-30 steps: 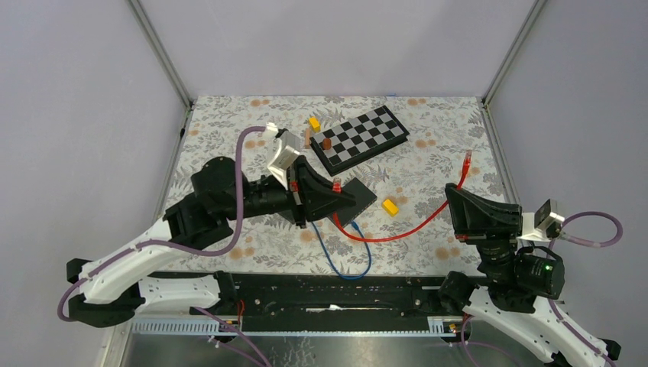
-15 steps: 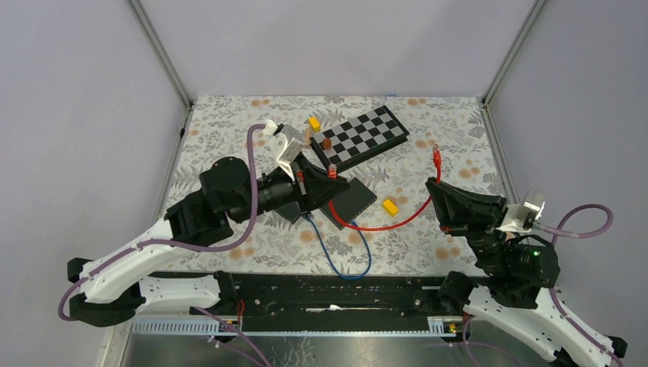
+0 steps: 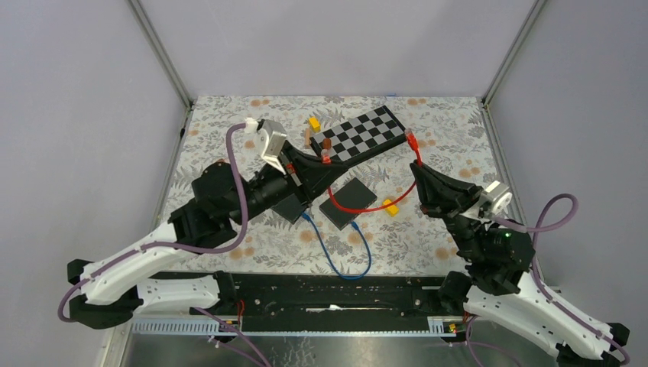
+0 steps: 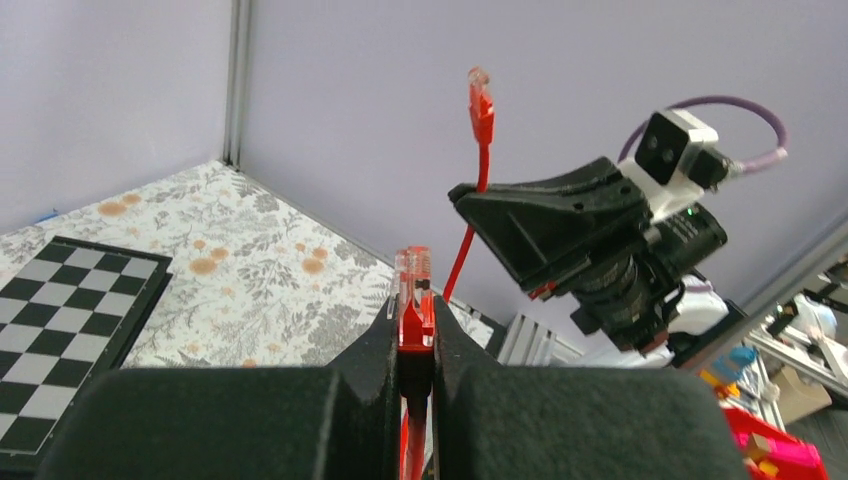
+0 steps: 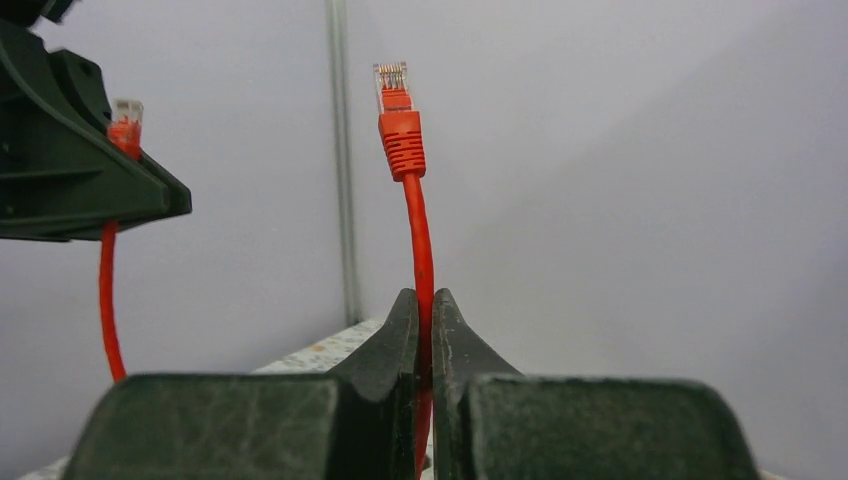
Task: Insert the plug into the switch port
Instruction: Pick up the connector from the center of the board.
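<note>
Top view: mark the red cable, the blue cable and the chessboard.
red cable [image 3: 367, 209], top view, sagging middle stretch
blue cable [image 3: 348, 277], top view, nearest bend
chessboard [image 3: 359, 138], top view, middle squares

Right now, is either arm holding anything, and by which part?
Both hold one red cable. The left gripper pinches the boot of one plug; the right gripper clamps the cord below the other plug, which stands free.

We see bright, even, diffuse light with no glare on the pale walls, and hardly any shadow on the floral tablecloth [image 3: 229, 153]. Close to the wrist lenses, the left gripper's fingers [image 4: 250, 420] and the right gripper's fingers [image 5: 230, 425] look soft-edged. The red cable [image 5: 422, 260] and its plug [image 5: 398, 120] are crisp. The far clutter in the left wrist view blurs.
</note>
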Tool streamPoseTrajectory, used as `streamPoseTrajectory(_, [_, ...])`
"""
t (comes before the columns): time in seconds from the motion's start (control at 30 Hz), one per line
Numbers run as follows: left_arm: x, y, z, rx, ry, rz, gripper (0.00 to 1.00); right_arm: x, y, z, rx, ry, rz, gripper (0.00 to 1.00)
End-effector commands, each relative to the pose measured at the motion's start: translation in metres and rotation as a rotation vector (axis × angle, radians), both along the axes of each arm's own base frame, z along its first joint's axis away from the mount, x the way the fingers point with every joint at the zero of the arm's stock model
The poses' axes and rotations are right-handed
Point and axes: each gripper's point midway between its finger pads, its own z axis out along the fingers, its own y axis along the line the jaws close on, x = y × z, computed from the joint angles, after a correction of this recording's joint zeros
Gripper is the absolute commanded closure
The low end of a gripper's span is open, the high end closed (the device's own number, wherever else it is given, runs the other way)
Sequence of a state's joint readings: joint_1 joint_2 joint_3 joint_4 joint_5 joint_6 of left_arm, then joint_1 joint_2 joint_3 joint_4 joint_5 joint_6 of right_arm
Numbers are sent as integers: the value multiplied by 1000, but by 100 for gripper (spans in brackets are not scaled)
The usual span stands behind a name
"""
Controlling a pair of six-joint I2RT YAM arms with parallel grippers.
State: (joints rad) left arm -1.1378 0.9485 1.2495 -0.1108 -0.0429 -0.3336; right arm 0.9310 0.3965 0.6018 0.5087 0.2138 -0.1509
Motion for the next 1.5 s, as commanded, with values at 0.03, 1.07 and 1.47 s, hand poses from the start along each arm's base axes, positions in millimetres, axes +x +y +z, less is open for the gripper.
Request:
streamPoseTrajectory(0.03, [22,-6,43,-184,-64,99,100,5,-22,48,17,-216,-198,100])
streamPoseTrajectory(1.07, [21,-62,83,-409,-525,43,100,13,-45,73,-62,-612,-721,100])
streamPoseTrajectory(1.47, [-10,-59,73,-323,-605,-101,100,24,-48,65,19,-378,-548,95])
